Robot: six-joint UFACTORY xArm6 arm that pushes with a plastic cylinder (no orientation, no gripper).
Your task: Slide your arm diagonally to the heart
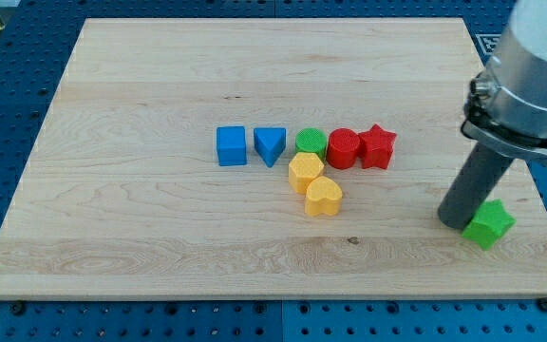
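The yellow heart (324, 197) lies near the board's middle, just below and right of a yellow hexagon (305, 172). My tip (453, 223) rests on the board at the view's right, far to the right of the heart and a little lower. A green star (488, 223) touches the rod's right side at its base. The rod rises up and to the right into the arm's grey body.
A row stands above the heart: blue cube (232, 146), blue triangle (270, 145), green cylinder (311, 142), red cylinder (343, 148), red star (377, 146). The wooden board (141, 228) lies on a blue surface; its right edge is near the green star.
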